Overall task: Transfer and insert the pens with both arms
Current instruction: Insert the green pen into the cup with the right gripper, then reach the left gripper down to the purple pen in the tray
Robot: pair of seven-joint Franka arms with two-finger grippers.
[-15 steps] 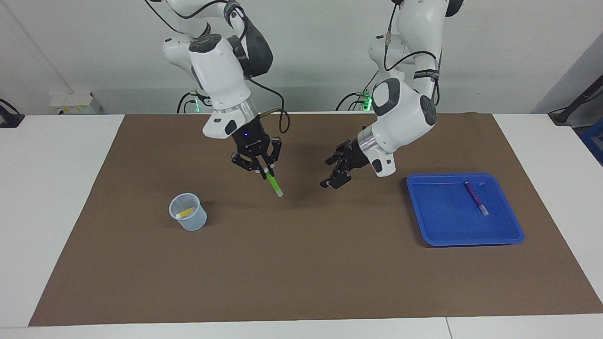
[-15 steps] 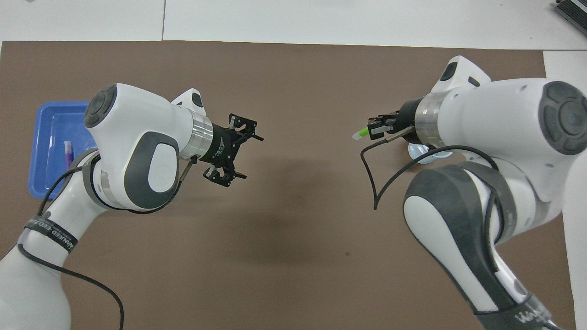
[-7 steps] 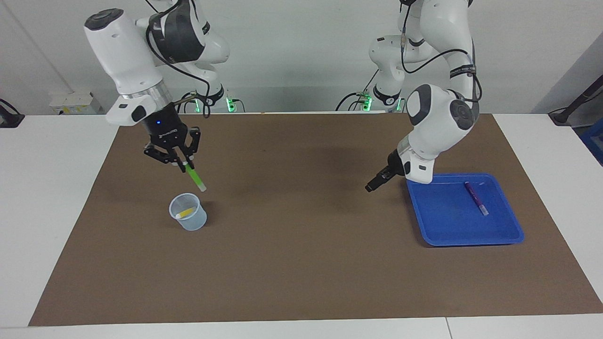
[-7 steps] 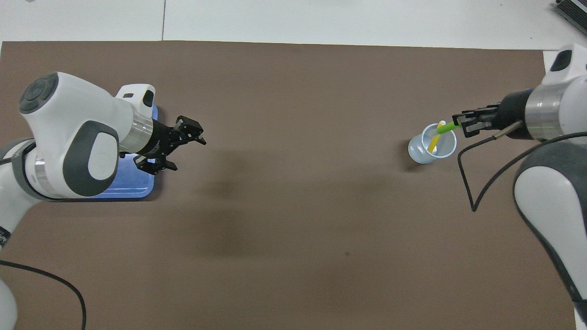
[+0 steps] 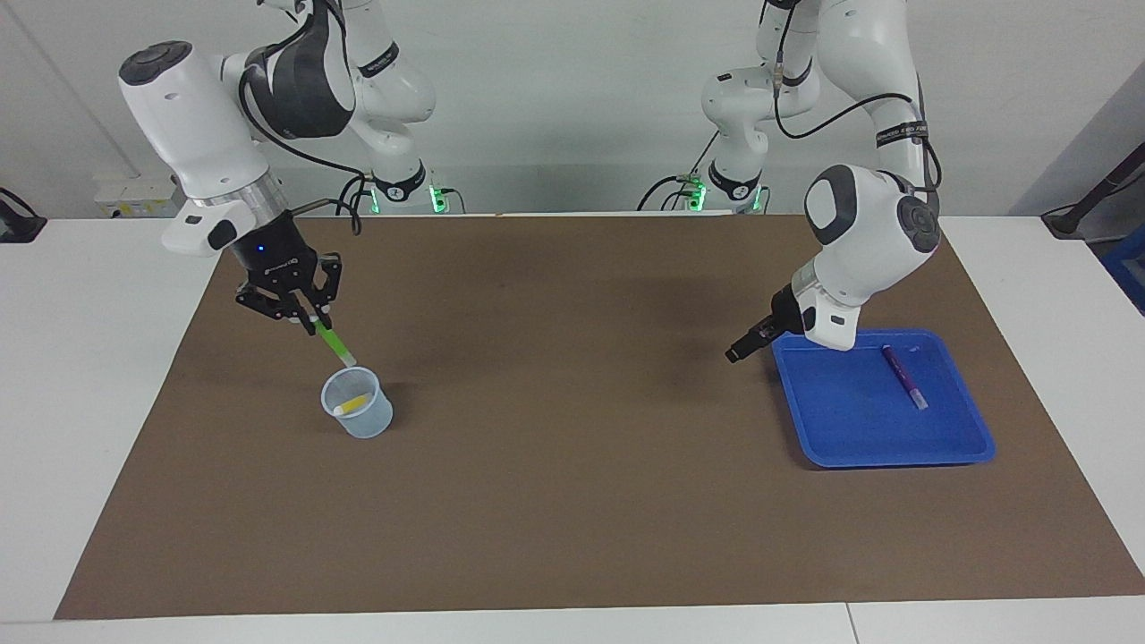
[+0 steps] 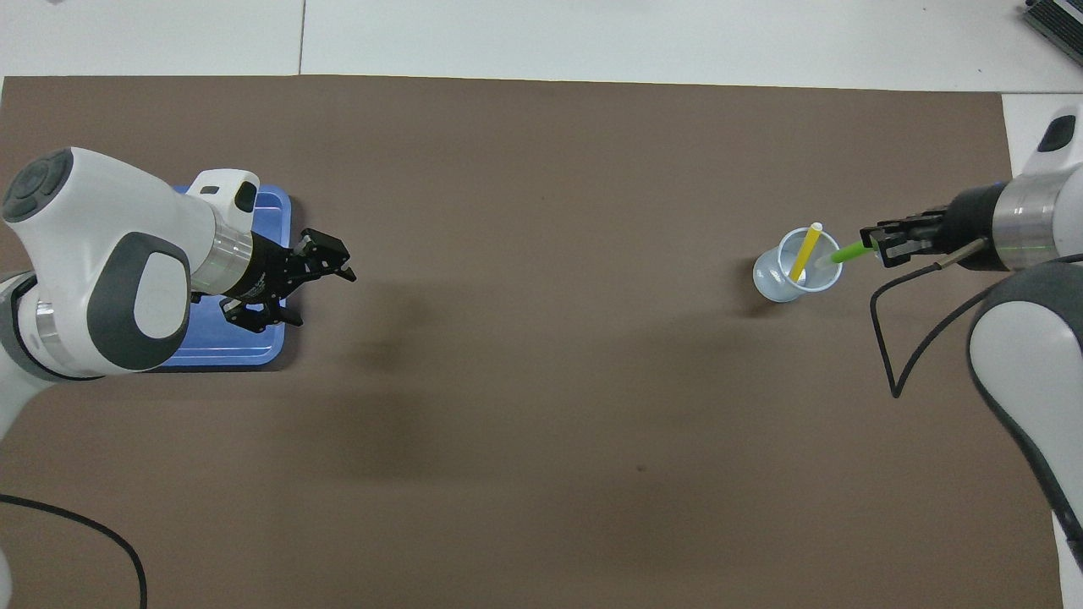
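A bright green pen (image 5: 333, 342) hangs slanted from my right gripper (image 5: 315, 320), which is shut on its upper end. The pen's whitish lower tip sits just above the rim of a small pale cup (image 5: 368, 422), on the rim's side nearer the robots. In the cup leans a yellow pen (image 5: 353, 404). From overhead the green pen (image 6: 846, 252) points from the right gripper (image 6: 873, 240) to the cup (image 6: 770, 284) with the yellow pen (image 6: 805, 250). A purple pen (image 5: 903, 376) lies in the blue tray (image 5: 850, 411). My left gripper (image 5: 734, 353) hangs open and empty beside the tray's edge.
A brown mat (image 5: 572, 501) covers most of the white table. In the overhead view my left arm hides most of the blue tray (image 6: 269, 211), with the left gripper (image 6: 324, 296) past its edge over the mat.
My right gripper carried the green pen from mid-table toward the right arm's end, to above the cup. My left gripper drew back to the tray's edge, still open.
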